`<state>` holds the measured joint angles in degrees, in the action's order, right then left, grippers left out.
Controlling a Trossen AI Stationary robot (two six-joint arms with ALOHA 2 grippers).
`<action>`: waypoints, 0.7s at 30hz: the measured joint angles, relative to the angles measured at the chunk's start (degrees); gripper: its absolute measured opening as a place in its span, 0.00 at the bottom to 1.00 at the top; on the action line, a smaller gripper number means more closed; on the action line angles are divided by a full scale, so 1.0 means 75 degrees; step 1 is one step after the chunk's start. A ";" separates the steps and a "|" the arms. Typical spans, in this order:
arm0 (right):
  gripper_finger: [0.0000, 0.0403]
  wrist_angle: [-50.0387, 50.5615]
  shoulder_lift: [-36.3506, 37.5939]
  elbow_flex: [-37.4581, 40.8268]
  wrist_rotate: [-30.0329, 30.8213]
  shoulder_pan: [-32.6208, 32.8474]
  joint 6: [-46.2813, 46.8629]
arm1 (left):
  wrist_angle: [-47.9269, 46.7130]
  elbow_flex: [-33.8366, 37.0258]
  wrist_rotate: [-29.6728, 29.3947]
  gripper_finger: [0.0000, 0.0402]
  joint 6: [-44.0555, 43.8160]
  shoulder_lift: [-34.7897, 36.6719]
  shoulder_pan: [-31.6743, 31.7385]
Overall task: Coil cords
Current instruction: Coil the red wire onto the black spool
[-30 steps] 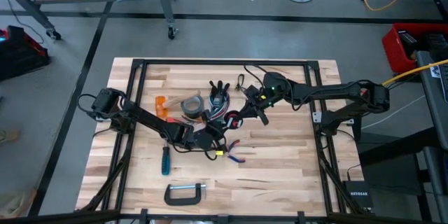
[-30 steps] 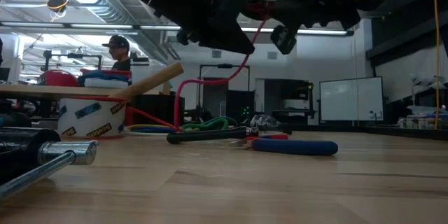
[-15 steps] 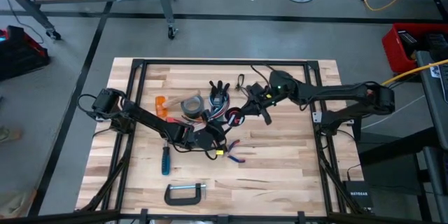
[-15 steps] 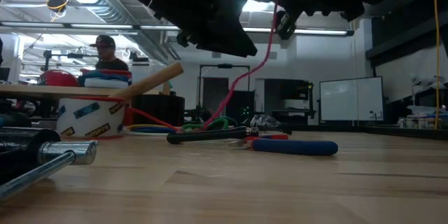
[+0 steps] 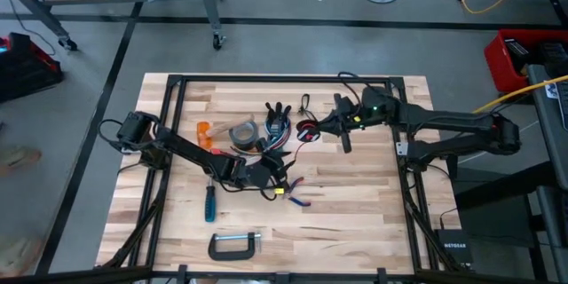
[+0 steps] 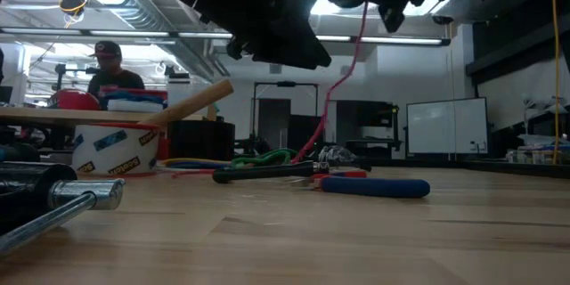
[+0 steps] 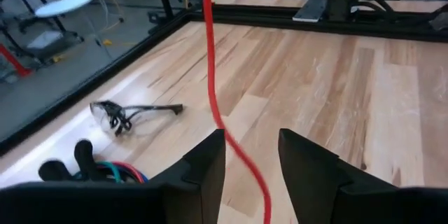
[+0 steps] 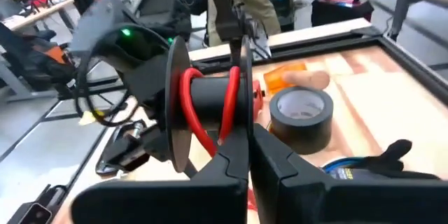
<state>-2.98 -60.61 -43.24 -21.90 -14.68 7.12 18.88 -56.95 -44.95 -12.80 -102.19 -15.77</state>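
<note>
A black spool (image 8: 210, 101) wound with red cord shows in the right wrist view, and my right gripper (image 8: 248, 155) is shut on it. In the high view the spool (image 5: 308, 130) hangs above the table's middle, right of the black glove. From it the red cord (image 6: 343, 80) runs down to the table. My left gripper (image 7: 252, 136) stands open above the table, in the high view just near of the spool (image 5: 282, 170). The cord (image 7: 212, 77) runs through the gap between its fingers, and I see it touch neither. My right gripper pinches the rim of one spool flange (image 8: 243, 122) between its two fingers. The fingers come about level from the table's right side. The spool is lifted clear of the table, its axis lying about level, and the red cord trails down from it, fairly straight.
A grey tape roll (image 5: 242, 133), a black glove (image 5: 278, 117) and an orange object (image 5: 205, 133) lie at the middle left. A blue-handled screwdriver (image 5: 210, 202), pliers (image 6: 374, 186) and a C-clamp (image 5: 234, 245) lie nearer. Safety glasses (image 7: 133, 114) lie by the far frame.
My right gripper has risen and gone toward the table's far right with the spool, turning as it went. The red cord, which sagged in a curve, now runs straighter from the spool down to the table.
</note>
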 joint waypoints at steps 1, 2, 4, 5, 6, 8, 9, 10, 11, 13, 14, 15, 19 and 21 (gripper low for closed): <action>0.00 0.0014 0.0081 0.0000 0.0035 0.0003 -0.0002 | -0.0011 0.0000 0.0078 0.31 -0.0075 0.0000 0.0045; 0.00 -0.0002 0.0156 0.0000 0.0057 0.0003 -0.0007 | -0.0022 0.0000 0.0217 0.31 -0.0193 0.0000 0.0104; 0.00 -0.0006 0.0297 0.0000 0.0057 0.0003 -0.0007 | -0.0028 0.0000 0.0538 0.31 -0.0346 0.0000 0.0223; 0.00 -0.0006 0.0355 0.0000 0.0057 0.0003 -0.0007 | -0.0028 0.0000 0.0679 0.31 -0.0427 0.0000 0.0282; 0.00 -0.0016 0.0407 0.0000 0.0057 0.0003 -0.0007 | -0.0030 0.0000 0.0786 0.31 -0.0494 0.0000 0.0338; 0.00 -0.0019 0.0487 0.0000 0.0057 0.0003 -0.0007 | -0.0011 0.0000 0.1015 0.31 -0.0622 0.0000 0.0445; 0.00 -0.0025 0.0514 0.0000 0.0057 0.0003 -0.0007 | 0.0010 0.0000 0.1180 0.31 -0.0677 0.0000 0.0498; 0.00 -0.0030 0.0521 0.0000 0.0057 0.0003 -0.0007 | 0.0019 0.0000 0.1375 0.31 -0.0756 0.0000 0.0551; 0.00 -0.0044 0.0526 0.0000 0.0058 0.0003 -0.0007 | 0.0020 0.0000 0.1599 0.31 -0.0860 0.0000 0.0604; 0.00 -0.0041 0.0523 0.0000 0.0063 0.0003 -0.0010 | 0.0044 0.0000 0.2018 0.31 -0.1060 0.0000 0.0697; 0.00 -0.0041 0.0523 0.0000 0.0063 0.0003 -0.0020 | 0.0069 0.0000 0.2223 0.31 -0.1179 0.0000 0.0738; 0.00 -0.0044 0.0523 0.0000 0.0063 0.0003 -0.0053 | 0.0104 0.0000 0.2407 0.31 -0.1240 0.0000 0.0775; 0.00 -0.0045 0.0520 0.0000 0.0260 0.0006 -0.0188 | 0.0616 0.0000 0.2727 0.31 -0.1230 -0.0169 0.0856; 0.00 -0.0050 0.0520 0.0000 0.0267 0.0006 -0.0191 | 0.0946 -0.0002 0.2807 0.31 -0.1236 -0.0331 0.0886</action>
<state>-3.35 -56.71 -43.24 -19.90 -14.63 5.69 25.98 -56.96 -23.90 -22.07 -104.67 -9.13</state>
